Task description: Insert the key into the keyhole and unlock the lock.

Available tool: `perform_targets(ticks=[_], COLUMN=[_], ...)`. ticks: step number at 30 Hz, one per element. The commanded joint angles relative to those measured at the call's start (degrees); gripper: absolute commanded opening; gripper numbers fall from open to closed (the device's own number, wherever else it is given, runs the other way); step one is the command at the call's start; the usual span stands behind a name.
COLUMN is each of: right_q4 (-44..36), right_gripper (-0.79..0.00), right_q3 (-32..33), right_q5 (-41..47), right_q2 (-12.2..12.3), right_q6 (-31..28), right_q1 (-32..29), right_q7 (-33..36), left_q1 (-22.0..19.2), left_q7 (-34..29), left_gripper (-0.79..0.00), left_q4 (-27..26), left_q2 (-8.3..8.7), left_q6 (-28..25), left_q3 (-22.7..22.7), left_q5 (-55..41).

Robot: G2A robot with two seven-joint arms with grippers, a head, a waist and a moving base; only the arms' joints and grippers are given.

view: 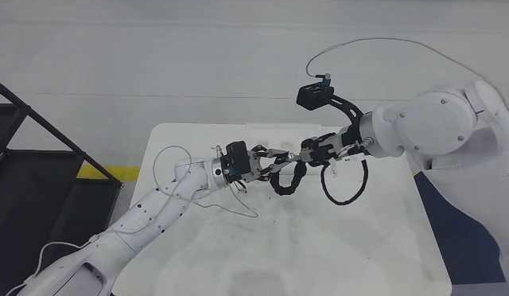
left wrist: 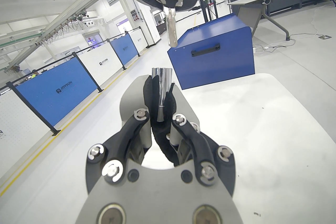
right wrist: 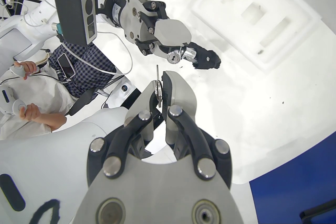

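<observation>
key (left wrist: 170, 28) right of lock (left wrist: 161, 89), apart; both above table (view: 382, 240)

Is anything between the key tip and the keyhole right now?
Nothing visible. The key in the right claw points toward the lock in the left claw, only open air between its tip and the keyhole.

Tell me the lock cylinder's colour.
The lock cylinder is shiny silver; left wrist view shows it best.
</observation>
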Motion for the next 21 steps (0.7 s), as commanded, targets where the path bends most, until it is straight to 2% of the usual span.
perform_targets(ticks=[1,11,21], right_q4=[0.19,0.15,-0.61], right_gripper=[-0.785,-0.785,-0.785], right_q3=[-1.54,-8.40,-13.09], right_q5=[0.99,5.73,9.42], right_q2=[0.70,4.08,6.46], right_q6=[0.75,5.28,8.97], right_q1=[1.09,6.28,10.00], right_q7=[-0.73,-5.26,-8.96], left_q1=[-0.01,0.79,1.47], left_q7=[0.09,0.52,0.56], left_gripper=[-0.785,-0.785,-0.785], left_q4=[0.19,-0.19,-0.58], left_q2=[-0.25,-0.82,-1.43], left_q6=[0.34,-0.79,-2.27], left_q3=[-0.17,-1.56,-2.08], left_q5=[-0.01,0.71,2.26])
